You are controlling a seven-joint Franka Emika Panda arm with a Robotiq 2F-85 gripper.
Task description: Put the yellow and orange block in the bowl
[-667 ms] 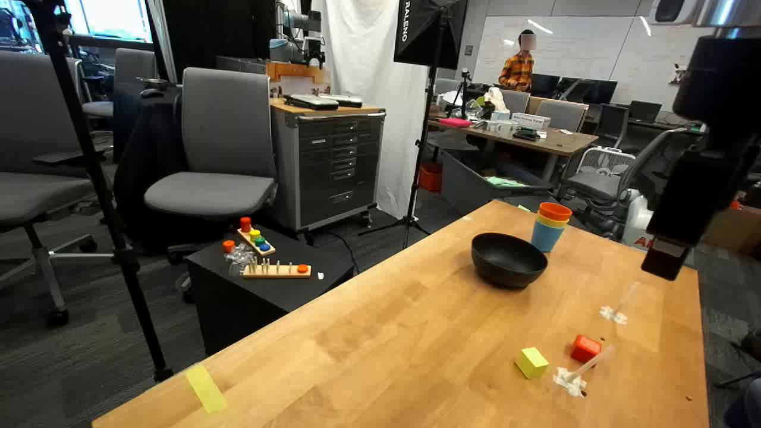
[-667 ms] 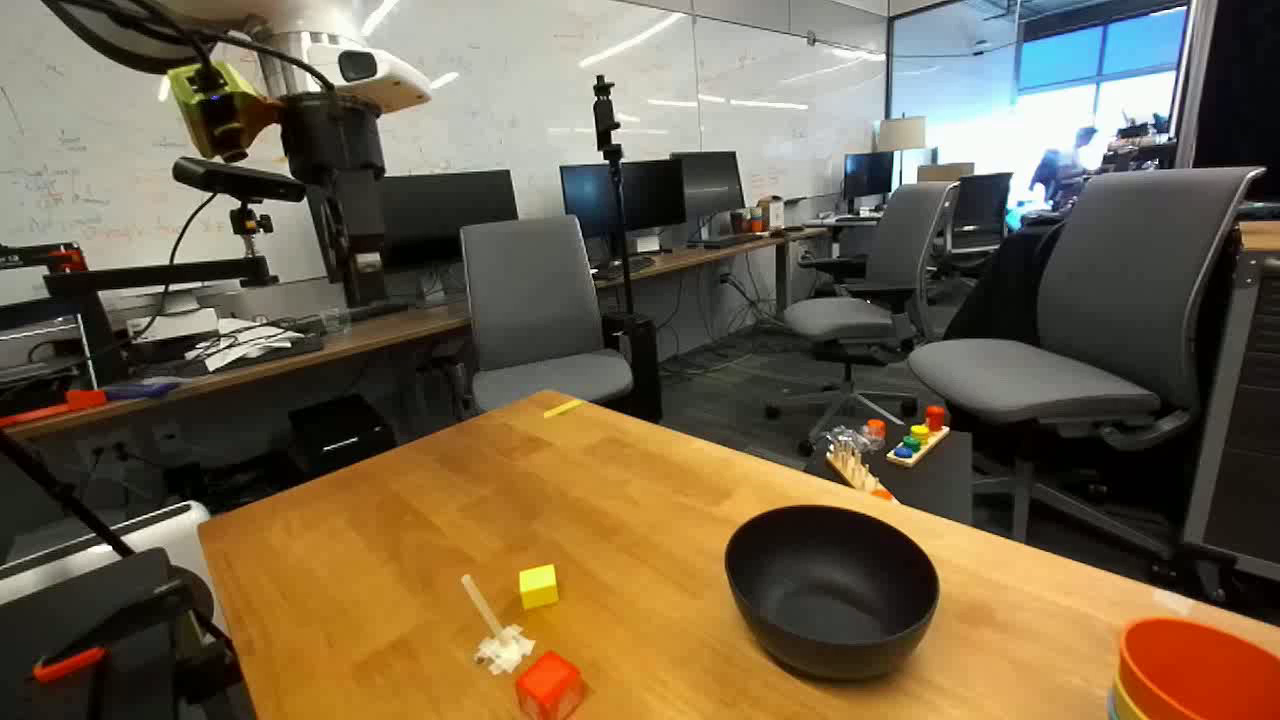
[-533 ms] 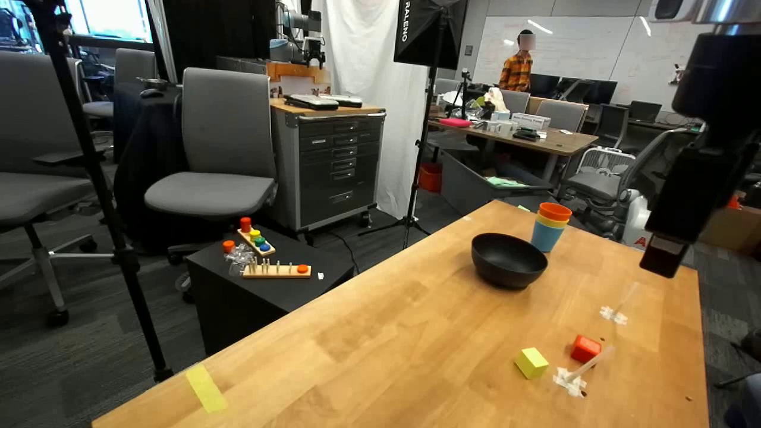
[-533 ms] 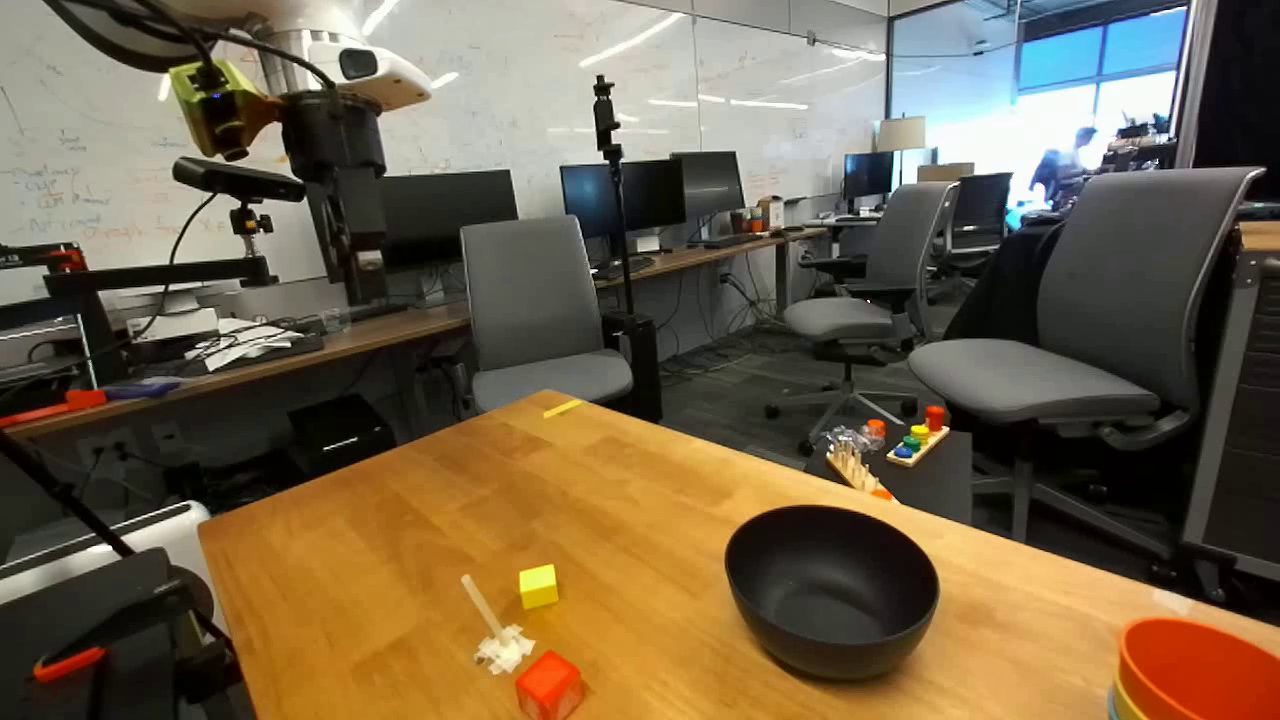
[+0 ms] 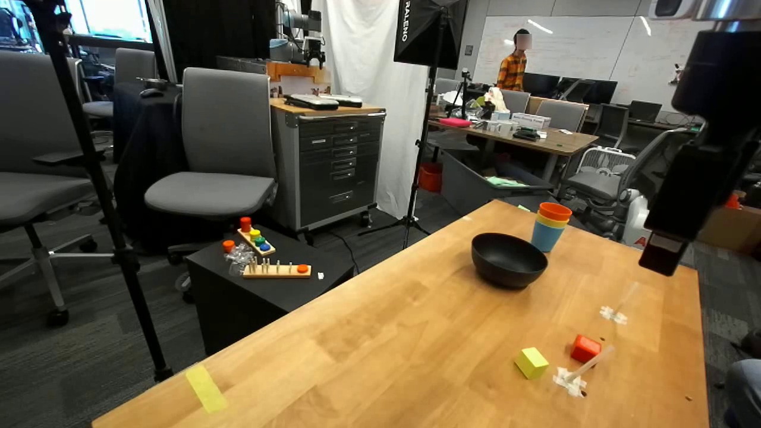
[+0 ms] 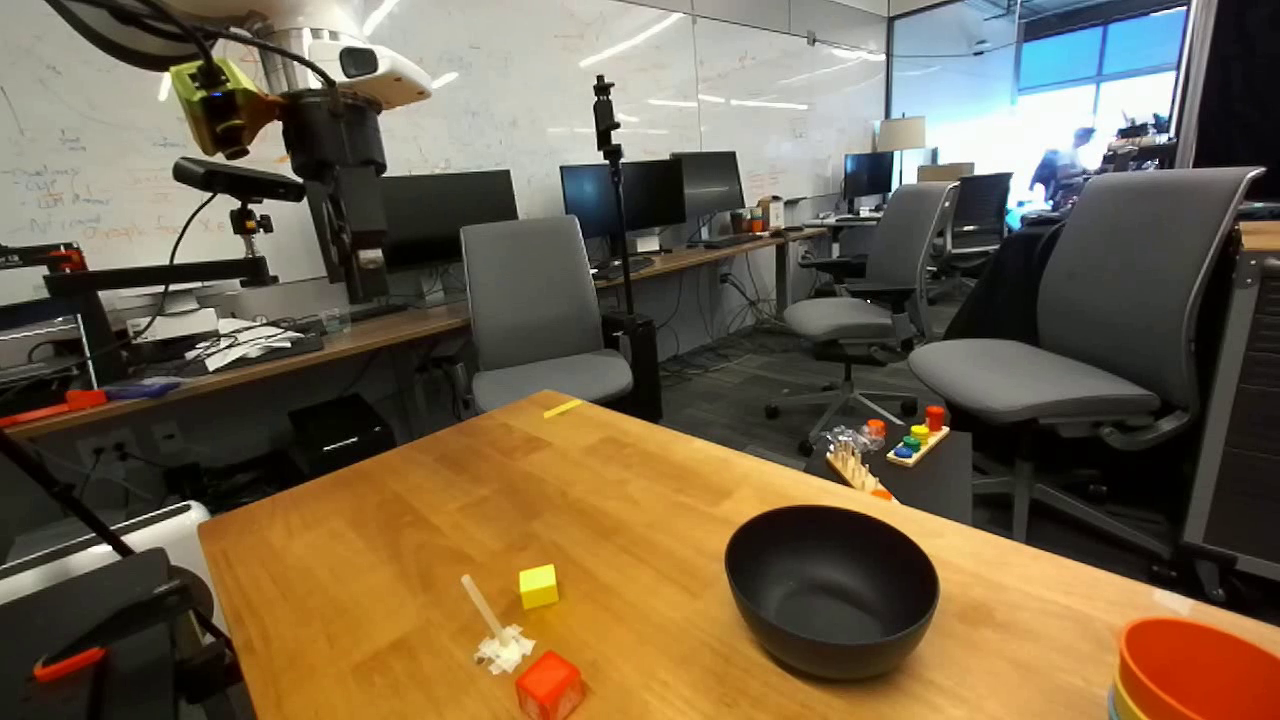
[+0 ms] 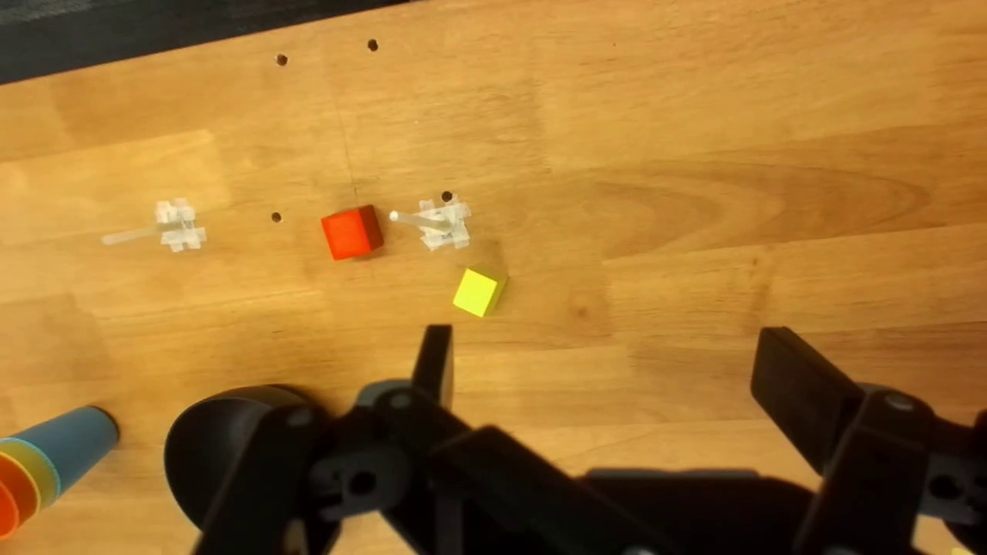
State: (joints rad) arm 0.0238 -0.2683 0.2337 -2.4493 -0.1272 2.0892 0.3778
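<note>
Keeping still above the table [image 5: 404, 351] with the gripper [image 7: 605, 362] since the earlier frame, spreading both jaws wide and holding nothing, probably staying ready for straddling something small. Finding the bowl [image 6: 830, 600] standing upright, presumably for receiving things, and seeing nothing inside it. Finding the cups [image 5: 547, 235] nesting one in another near the bowl, likely for saving room. Leaving the orange block [image 7: 352, 233] and yellow block [image 7: 480, 292] lying apart on the table, outside the bowl

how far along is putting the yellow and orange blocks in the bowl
Done: nothing yet; the bowl is empty. In hand: nothing; the gripper hangs open, holding neither. Left: both placements; the yellow block and orange-red block sit on the table.
</note>
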